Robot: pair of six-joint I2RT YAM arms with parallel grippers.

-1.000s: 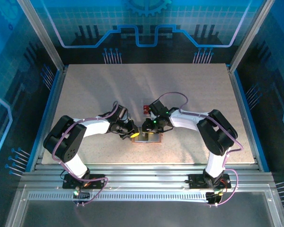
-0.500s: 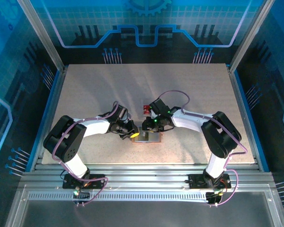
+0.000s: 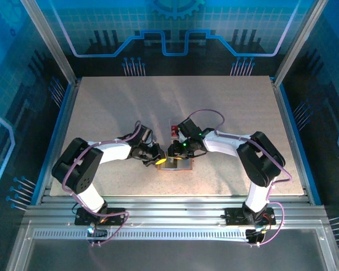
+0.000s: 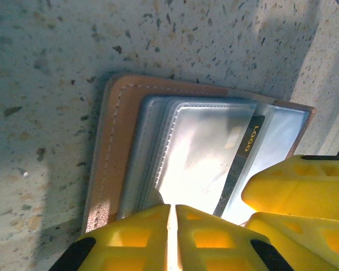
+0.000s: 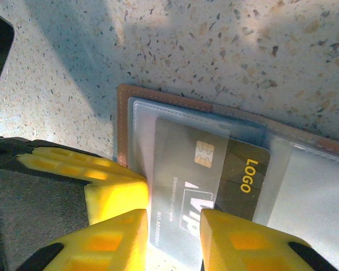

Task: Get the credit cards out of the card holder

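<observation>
Nearest, along the table's front edge: two white-and-black arms, both bent inward toward the middle. Meeting there, tips almost touching: left gripper (image 3: 159, 161) and right gripper (image 3: 173, 158). Both low over the tan-brown bifold leather-like card holder (image 3: 182, 166), lying open and flat on the speckled beige table (image 3: 226, 107), somewhat nearer than its centre.

From the left wrist: yellow fingers (image 4: 130, 237) pressed together, only a hairline seam between. Tips at the near edge of the stacked clear plastic sleeves (image 4: 198, 141) inside the card holder. Sleeve leaf caught in that seam or not: cannot tell. Just to the right, the other gripper's yellow fingers. Between the two grippers, a dark grey rectangular plastic card (image 4: 246, 148), seen as a narrow tilted strip with yellow "LOGO" lettering.

From the right wrist: jaws standing apart, the dark grey card's face plain in the gap, one fingertip (image 5: 237, 237) overlapping its near edge. Chip and pale "VIP" print on the left, "LOGO" on the right, all lying among the sleeves. How far out of its pocket: not clear. Tips pressing on it or only above it: cannot tell.

Farther back, just beyond the right gripper: a small red card (image 3: 173, 130), flat on the table, apart from the card holder.
</observation>
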